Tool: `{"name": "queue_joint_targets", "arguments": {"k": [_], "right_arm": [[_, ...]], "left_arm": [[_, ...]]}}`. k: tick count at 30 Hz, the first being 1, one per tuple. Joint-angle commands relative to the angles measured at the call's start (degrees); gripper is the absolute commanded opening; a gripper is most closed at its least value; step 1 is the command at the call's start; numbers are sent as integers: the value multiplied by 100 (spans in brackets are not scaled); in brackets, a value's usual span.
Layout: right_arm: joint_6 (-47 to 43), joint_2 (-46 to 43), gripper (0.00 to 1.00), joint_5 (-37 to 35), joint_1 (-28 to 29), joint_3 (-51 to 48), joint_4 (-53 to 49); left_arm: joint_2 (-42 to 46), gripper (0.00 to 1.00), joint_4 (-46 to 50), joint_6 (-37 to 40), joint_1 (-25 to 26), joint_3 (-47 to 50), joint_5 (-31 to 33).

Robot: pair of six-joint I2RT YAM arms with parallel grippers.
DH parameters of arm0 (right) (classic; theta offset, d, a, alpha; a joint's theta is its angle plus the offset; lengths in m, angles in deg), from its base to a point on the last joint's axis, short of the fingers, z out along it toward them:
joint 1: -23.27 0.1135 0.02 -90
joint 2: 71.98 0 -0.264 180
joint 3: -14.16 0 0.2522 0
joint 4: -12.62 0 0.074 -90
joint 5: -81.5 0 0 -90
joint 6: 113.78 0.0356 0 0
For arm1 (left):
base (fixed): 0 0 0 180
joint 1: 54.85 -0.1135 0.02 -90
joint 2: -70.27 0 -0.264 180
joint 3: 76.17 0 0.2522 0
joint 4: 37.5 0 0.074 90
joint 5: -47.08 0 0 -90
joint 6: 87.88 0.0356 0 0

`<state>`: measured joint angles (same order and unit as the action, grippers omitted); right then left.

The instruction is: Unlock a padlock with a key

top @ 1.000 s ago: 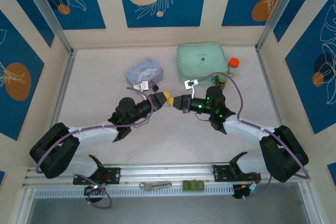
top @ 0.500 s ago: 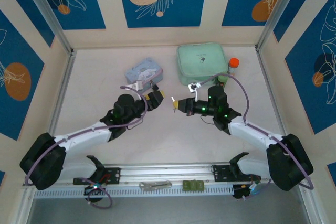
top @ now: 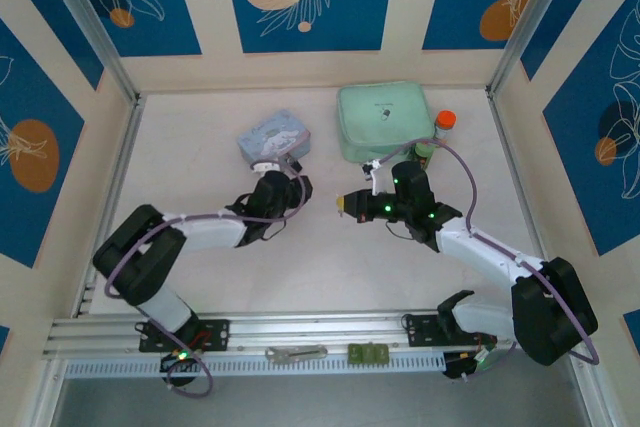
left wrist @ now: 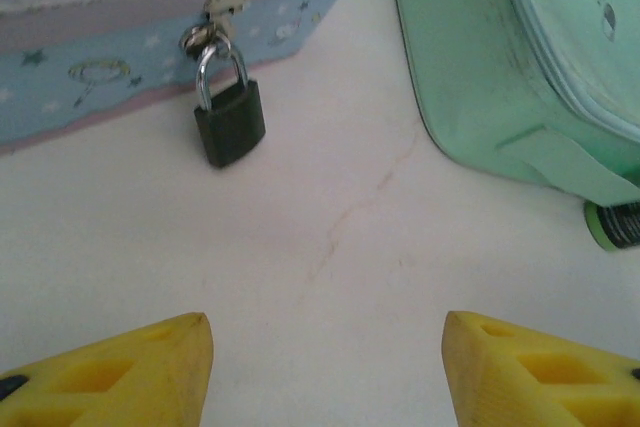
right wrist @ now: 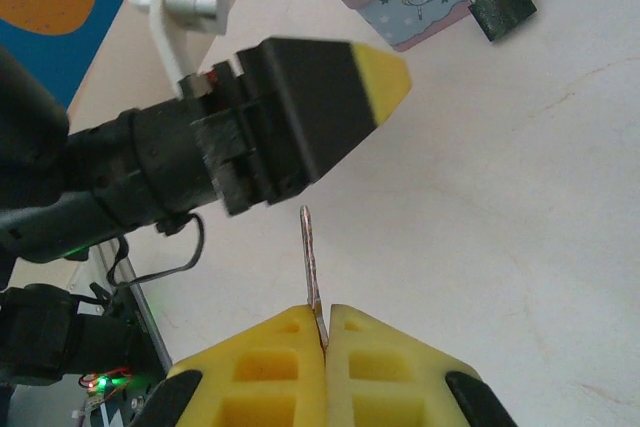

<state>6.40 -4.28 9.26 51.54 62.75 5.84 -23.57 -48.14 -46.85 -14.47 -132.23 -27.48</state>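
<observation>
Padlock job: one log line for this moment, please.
left gripper: open, empty | right gripper: shut on key | padlock: shackle closed, hanging on tin

the padlock [left wrist: 230,127] hangs on the front of the tin [left wrist: 100,7], back left on the table [top: 200,147]. a case [top: 385,119] lies right of the tin, with a bottle [top: 444,124] beside its right edge. the key [right wrist: 310,257] sits before the case, between the jaws of the right gripper [right wrist: 323,315].
</observation>
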Motion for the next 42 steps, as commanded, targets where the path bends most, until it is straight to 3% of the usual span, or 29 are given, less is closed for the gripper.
{"name": "queue_joint_targets", "arguments": {"k": [1, 11, 16, 28, 32, 42], "right_arm": [[-121, -92, 0, -41, -58, 52, -28], [-147, -108, 0, 53, -202, -7, 0], [-182, -86, 0, 122, -328, -29, 3], [-144, 45, 0, 350, -620, -29, 93], [-118, 111, 0, 386, -630, -16, 141], [-54, 376, 0, 428, -639, -26, 342]], "left_arm": [[-478, 58, -342, 115, -175, -273, 305], [-1742, 50, -488, -147, -556, -1219, 614], [-2248, 50, -470, -148, -663, -1701, 474], [-2848, 48, -278, -210, -738, -2209, 374], [-2950, 40, -483, -161, -810, -2216, 193], [-2901, 7, -1317, -213, -978, -1870, -443]]}}
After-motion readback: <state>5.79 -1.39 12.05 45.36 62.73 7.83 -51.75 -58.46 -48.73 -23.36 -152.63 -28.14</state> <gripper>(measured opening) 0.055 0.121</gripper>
